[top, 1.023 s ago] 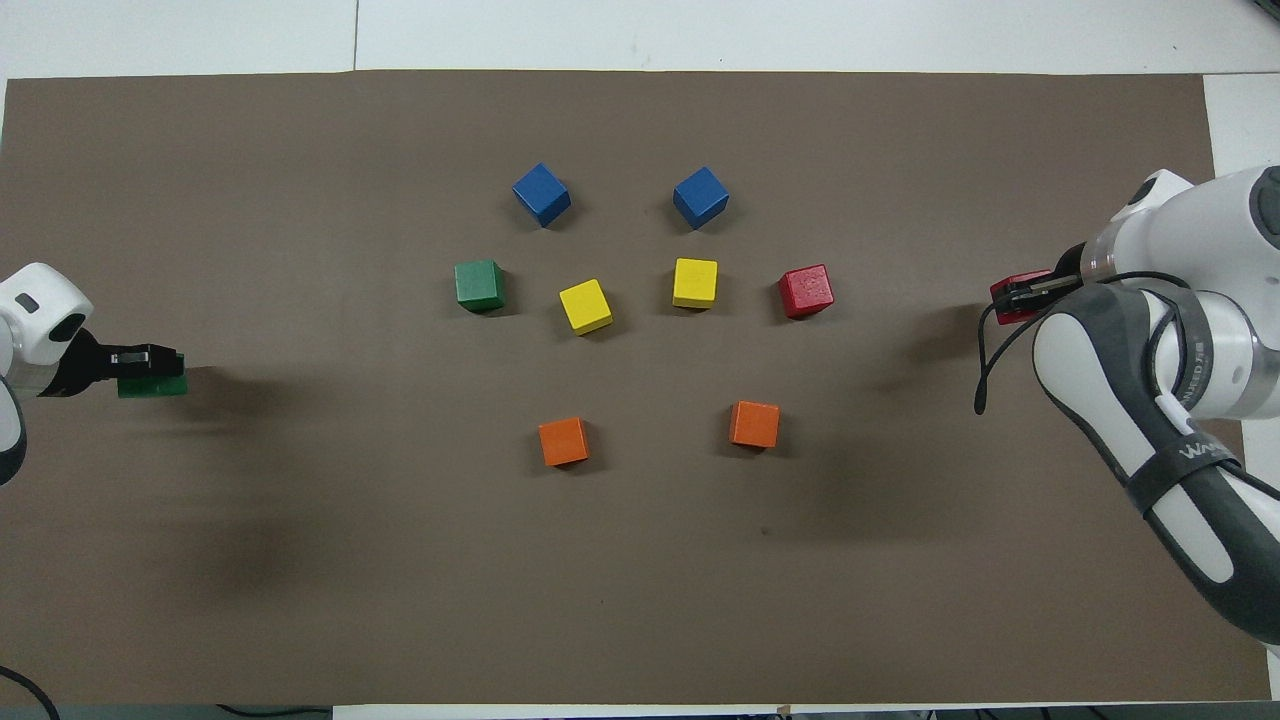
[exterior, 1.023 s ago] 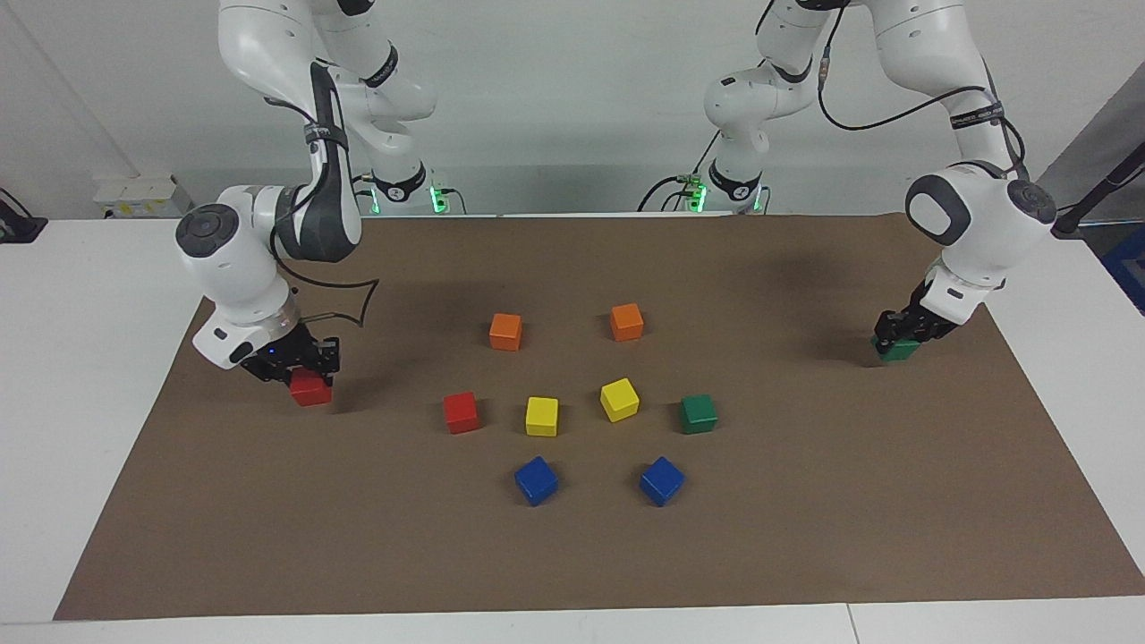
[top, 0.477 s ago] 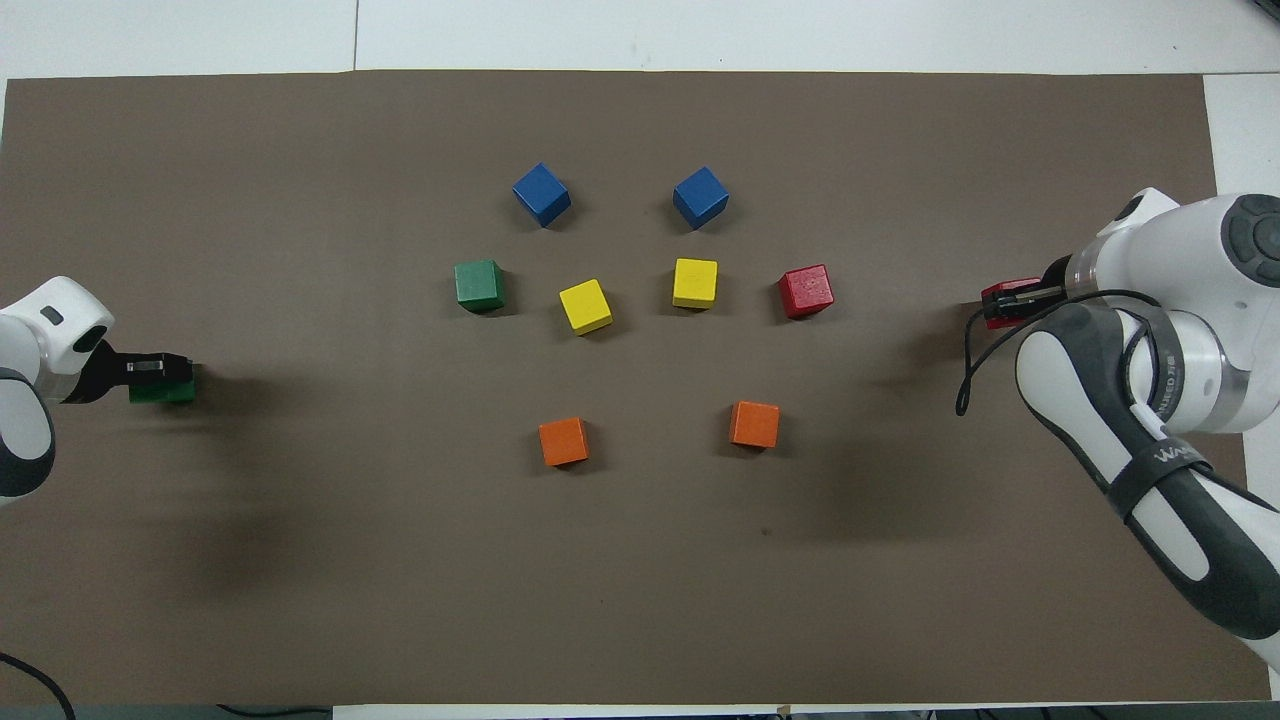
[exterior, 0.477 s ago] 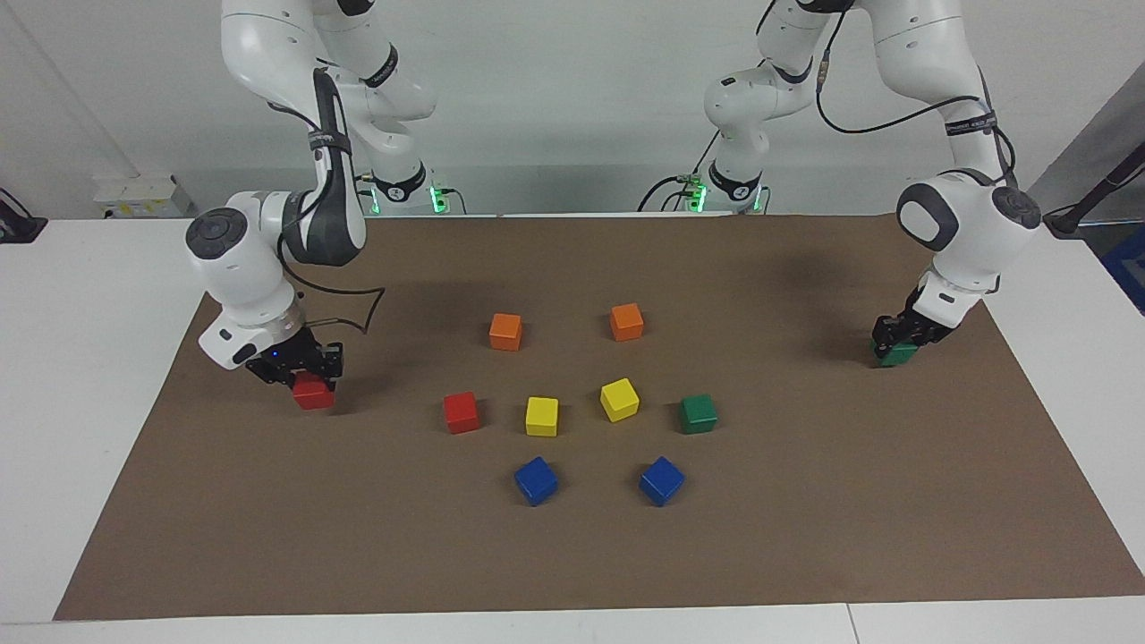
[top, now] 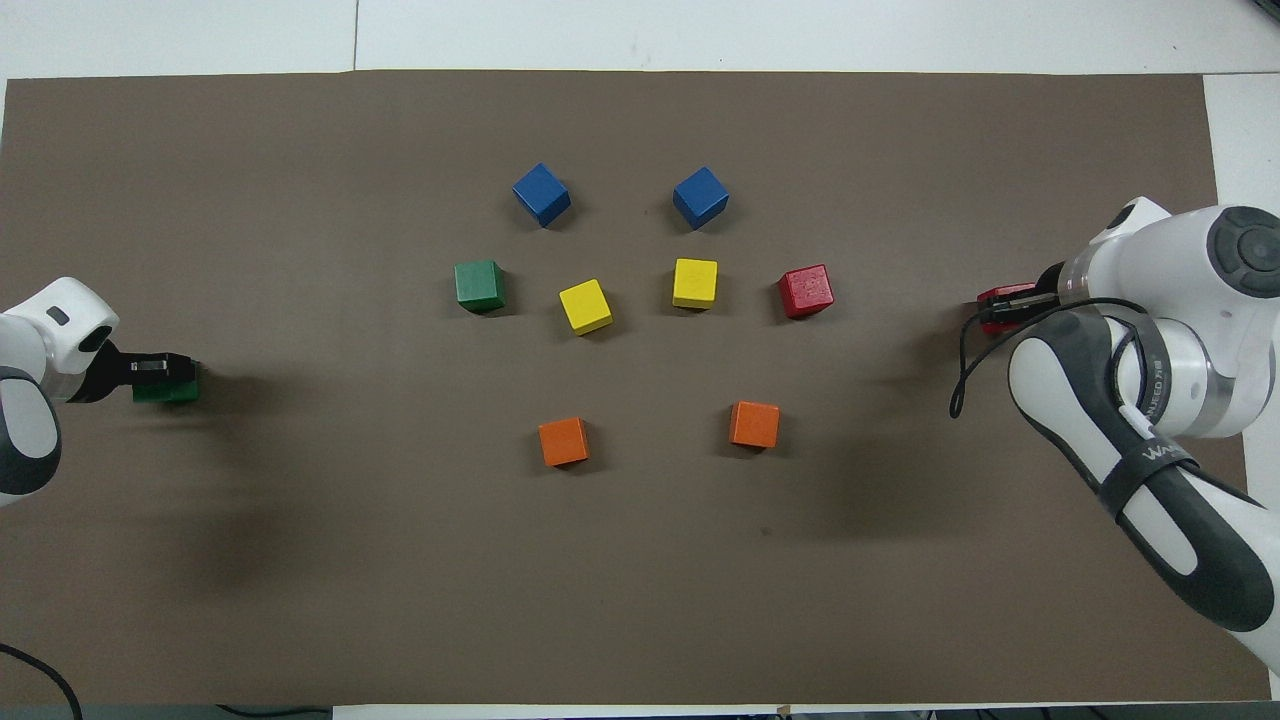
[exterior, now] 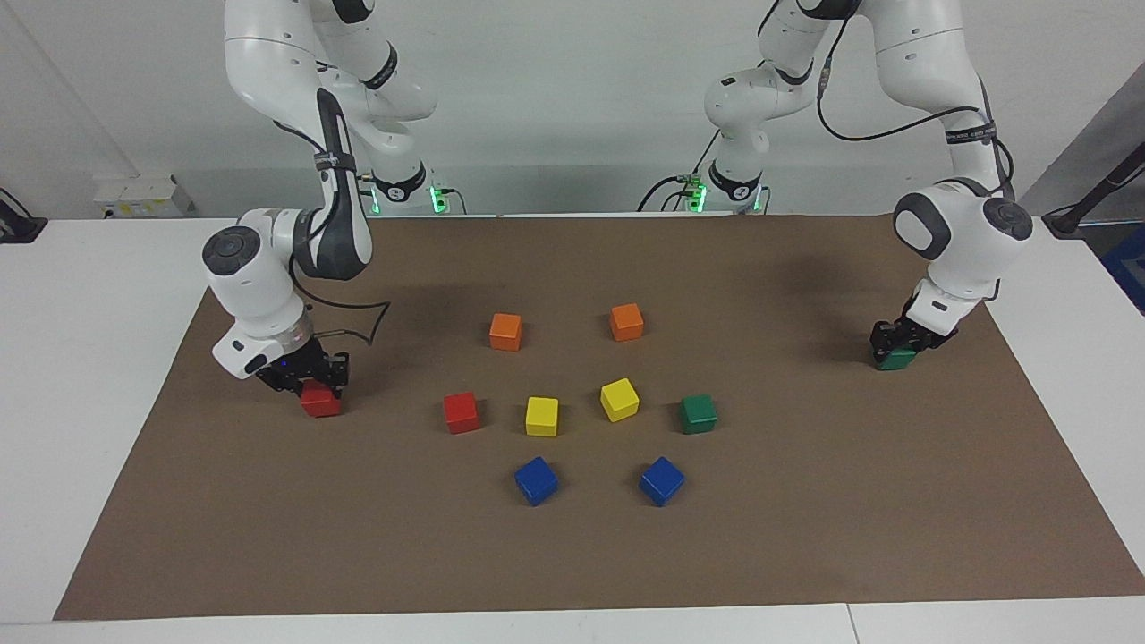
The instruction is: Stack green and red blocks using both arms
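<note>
At the right arm's end of the mat, my right gripper (exterior: 313, 386) is shut on a red block (exterior: 320, 402), low over or on the mat; the same red block (top: 1003, 303) peeks out in the overhead view. My left gripper (exterior: 899, 345) is shut on a green block (exterior: 897, 359) at the left arm's end, also down at the mat, and that green block (top: 170, 390) shows from above. A second red block (exterior: 462, 412) and a second green block (exterior: 698, 413) sit free at the two ends of the middle row.
Two yellow cubes (exterior: 541, 416) (exterior: 619, 399) lie between the free red and green blocks. Two orange cubes (exterior: 505, 331) (exterior: 627, 321) sit nearer to the robots, two blue cubes (exterior: 536, 480) (exterior: 662, 480) farther from them. A brown mat (exterior: 805, 537) covers the table.
Both grippers have carried their blocks lower toward the mat. The loose cubes have not moved.
</note>
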Controlling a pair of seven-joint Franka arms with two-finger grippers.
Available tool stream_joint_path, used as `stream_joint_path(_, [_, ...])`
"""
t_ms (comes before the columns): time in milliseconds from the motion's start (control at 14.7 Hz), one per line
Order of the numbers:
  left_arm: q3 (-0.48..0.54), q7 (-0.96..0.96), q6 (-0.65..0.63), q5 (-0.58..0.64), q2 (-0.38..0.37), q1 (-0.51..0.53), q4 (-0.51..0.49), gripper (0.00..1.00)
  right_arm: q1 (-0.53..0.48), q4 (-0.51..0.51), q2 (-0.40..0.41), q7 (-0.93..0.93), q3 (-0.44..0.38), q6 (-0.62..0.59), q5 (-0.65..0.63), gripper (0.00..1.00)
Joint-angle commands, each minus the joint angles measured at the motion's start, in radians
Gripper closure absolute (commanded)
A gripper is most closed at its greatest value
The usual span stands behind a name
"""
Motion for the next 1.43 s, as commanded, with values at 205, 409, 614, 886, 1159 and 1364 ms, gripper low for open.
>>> stream_joint_path(205, [-0.004, 0.021, -0.222, 0.032, 0.008, -0.001, 0.170, 0.00, -0.017, -0.014, -0.002, 0.008, 0.010, 0.027, 0.010, 1.00])
stream_joint_path(409, [-0.009, -0.008, -0.407, 0.032, 0.001, -0.039, 0.311, 0.00, -0.020, -0.020, 0.000, 0.009, 0.010, 0.027, 0.008, 0.27])
stream_joint_path(614, [-0.009, -0.222, -0.477, 0.032, 0.010, -0.179, 0.405, 0.00, -0.021, -0.020, 0.000, 0.006, 0.010, 0.024, 0.008, 0.00])
stream_joint_path(886, [-0.012, -0.379, -0.443, -0.027, 0.034, -0.335, 0.442, 0.00, -0.009, 0.014, -0.030, 0.011, 0.011, -0.038, 0.008, 0.00])
stream_joint_path(1159, [-0.010, -0.477, -0.436, -0.080, 0.157, -0.464, 0.540, 0.00, 0.002, 0.240, -0.046, -0.002, 0.019, -0.344, -0.005, 0.00])
stream_joint_path(1364, [-0.009, -0.516, -0.338, -0.080, 0.254, -0.527, 0.577, 0.00, 0.098, 0.453, -0.016, 0.072, 0.022, -0.520, -0.011, 0.00])
